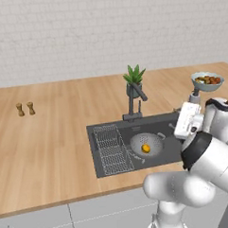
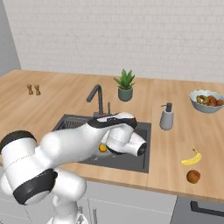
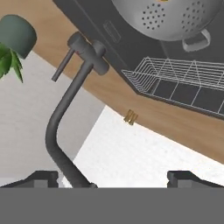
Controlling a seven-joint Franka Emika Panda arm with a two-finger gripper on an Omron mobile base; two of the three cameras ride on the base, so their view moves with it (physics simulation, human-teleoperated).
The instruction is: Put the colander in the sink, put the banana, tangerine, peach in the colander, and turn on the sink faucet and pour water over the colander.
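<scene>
The broad wooden desk [image 1: 46, 138] holds two small wooden shakers to the left of the dark grey rectangular sink [image 1: 102, 171], whose wire rack [image 1: 110, 149] fills its left part. The round grey perforated metal colander [image 1: 153, 141] sits in the sink's middle holding the small yellow-orange tangerine [image 1: 145, 148]. The slim curved yellow banana [image 2: 192, 158] and reddish round peach [image 2: 193, 176] lie near the desk's front edge at the right, while the pincer [image 3: 113, 178] stands wide open, holding nothing, beside the tall dark faucet [image 3: 65, 113].

colander [image 3: 175, 17]: perforated shiny metal | faucet [image 3: 65, 109]: matt dark metal | counter [image 1: 51, 138]: smooth wood
</scene>
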